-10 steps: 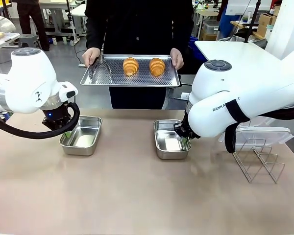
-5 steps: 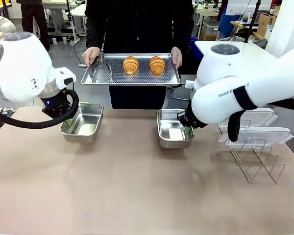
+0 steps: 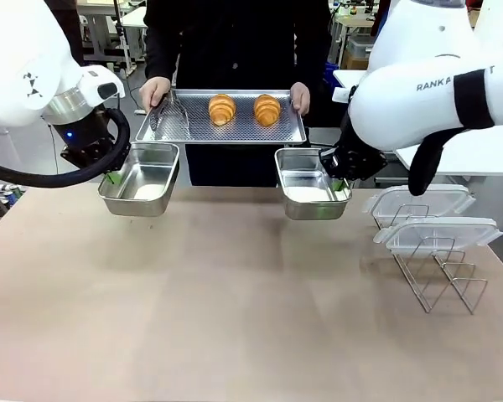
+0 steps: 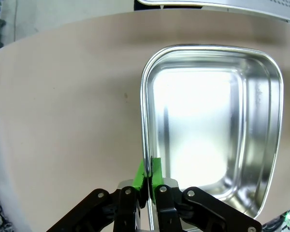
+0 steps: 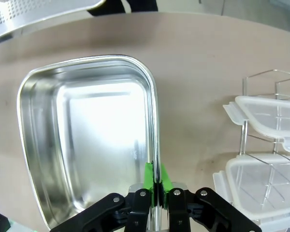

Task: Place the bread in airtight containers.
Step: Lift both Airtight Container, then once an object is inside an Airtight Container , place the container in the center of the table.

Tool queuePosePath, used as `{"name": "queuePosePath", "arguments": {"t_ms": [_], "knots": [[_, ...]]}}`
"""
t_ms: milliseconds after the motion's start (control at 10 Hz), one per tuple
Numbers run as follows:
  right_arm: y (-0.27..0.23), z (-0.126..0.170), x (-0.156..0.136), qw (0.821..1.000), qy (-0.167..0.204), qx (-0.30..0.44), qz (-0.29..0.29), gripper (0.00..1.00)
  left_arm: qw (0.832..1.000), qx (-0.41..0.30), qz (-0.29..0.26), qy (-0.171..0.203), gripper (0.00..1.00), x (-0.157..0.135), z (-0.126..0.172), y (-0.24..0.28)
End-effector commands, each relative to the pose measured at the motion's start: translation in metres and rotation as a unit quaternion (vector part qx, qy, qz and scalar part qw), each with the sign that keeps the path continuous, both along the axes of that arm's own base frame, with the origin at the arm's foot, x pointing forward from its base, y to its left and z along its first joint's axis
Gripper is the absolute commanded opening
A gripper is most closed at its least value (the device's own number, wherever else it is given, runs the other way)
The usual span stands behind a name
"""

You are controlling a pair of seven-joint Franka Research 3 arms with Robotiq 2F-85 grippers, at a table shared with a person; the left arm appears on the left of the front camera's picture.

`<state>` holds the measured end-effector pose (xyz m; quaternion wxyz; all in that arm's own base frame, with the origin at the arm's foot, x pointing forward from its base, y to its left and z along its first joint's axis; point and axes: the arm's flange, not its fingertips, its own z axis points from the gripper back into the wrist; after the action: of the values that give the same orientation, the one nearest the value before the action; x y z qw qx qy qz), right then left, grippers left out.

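- My left hand (image 3: pixel 113 177) is clamped shut on the rim of the left pan (image 3: pixel 151 146). In the left wrist view, my green pads (image 4: pixel 154 170) pinch one side wall of the left pan (image 4: pixel 208 47), toward one end.
- My right hand (image 3: pixel 339 182) grips the right pan (image 3: pixel 298 152) the same way. In its wrist view, the right hand (image 5: pixel 156 176) is shut on the thin steel lip of the right pan (image 5: pixel 87 60).
- Both pans are empty. They look to be held clear of the worktop (image 3: pixel 235 318), just under the near edge of the tray (image 3: pixel 243 130).
- A person holds the tray at both ends. Two croissants (image 3: pixel 222 109) (image 3: pixel 267 109) lie side by side on it, with tongs (image 3: pixel 172 113) to their left.
- The lids (image 3: pixel 419 201) (image 3: pixel 440 233) rest on the rack (image 3: pixel 440 276), well apart on my right.
- I judge the pans light and stiff but slick. An edge pinch lets them pivot, so the rims must be kept level and steady while they are being filled.
- The croissants look light, flaky and easy to crush. Each is best taken gently across its thick middle, never by the tips.
- The lids are probably springy plastic, best held by an edge and pressed down evenly.
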<state>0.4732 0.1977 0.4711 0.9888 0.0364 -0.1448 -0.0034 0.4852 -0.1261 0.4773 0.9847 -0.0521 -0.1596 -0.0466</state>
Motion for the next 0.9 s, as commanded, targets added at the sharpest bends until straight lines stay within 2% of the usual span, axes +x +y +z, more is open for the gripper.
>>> {"name": "queuePosePath", "arguments": {"t_ms": [0,100,200,800], "knots": [[-0.0094,0.0038,0.0028,1.0,0.007,0.001,0.009,0.0,1.0,-0.008,0.018,0.001,0.0,-0.0078,0.0087,-0.0036],[-0.011,0.0051,0.0032,1.0,-0.002,0.004,0.007,0.0,1.0,-0.009,0.014,0.005,0.0,-0.0116,0.0144,-0.0073],[-0.0032,0.0019,-0.0007,1.0,0.002,-0.003,0.001,0.0,1.0,-0.001,0.005,0.0,0.0,-0.0032,0.0051,-0.0015],[-0.0032,0.0019,-0.0007,1.0,0.002,-0.003,0.001,0.0,1.0,-0.001,0.005,0.0,0.0,-0.0032,0.0051,-0.0015]]}}
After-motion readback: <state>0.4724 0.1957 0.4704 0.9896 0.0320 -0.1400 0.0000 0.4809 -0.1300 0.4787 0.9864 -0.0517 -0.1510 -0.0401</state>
